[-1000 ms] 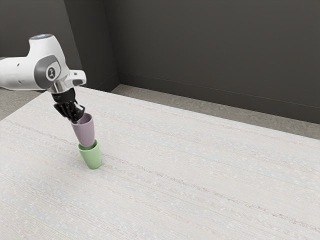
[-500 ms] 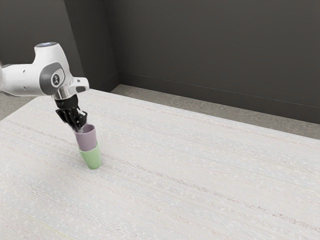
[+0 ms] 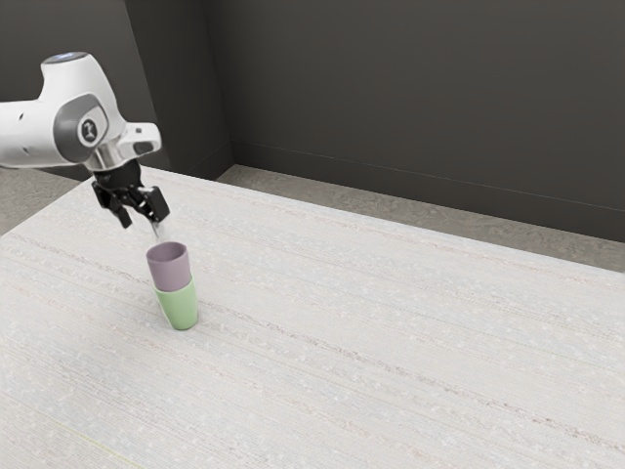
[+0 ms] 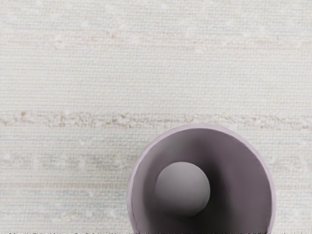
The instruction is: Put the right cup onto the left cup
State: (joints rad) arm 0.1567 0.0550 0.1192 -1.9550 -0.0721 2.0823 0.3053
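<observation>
- Left of centre, exterior view: mauve cup point(image 3: 170, 273), upright, its lower part seated in the green cup point(image 3: 181, 309).
- Directly beneath: green cup, upright on the pale table point(image 3: 391, 342).
- Above the mauve cup's rim, upper left: gripper point(image 3: 143, 222), fingers spread well apart, gripping nothing.
- Lower right of centre, wrist view: mauve cup's open mouth.

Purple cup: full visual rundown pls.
The purple cup is mauve, handleless, narrowing downward, with a round open rim facing up. Its surface looks smooth; plastic or ceramic, can't tell. Inside, a paler round floor shows and no contents. It stands upright, its lower part sunk inside the green cup, whose rim surrounds it. The gripper hangs above, open, not gripping it.
</observation>
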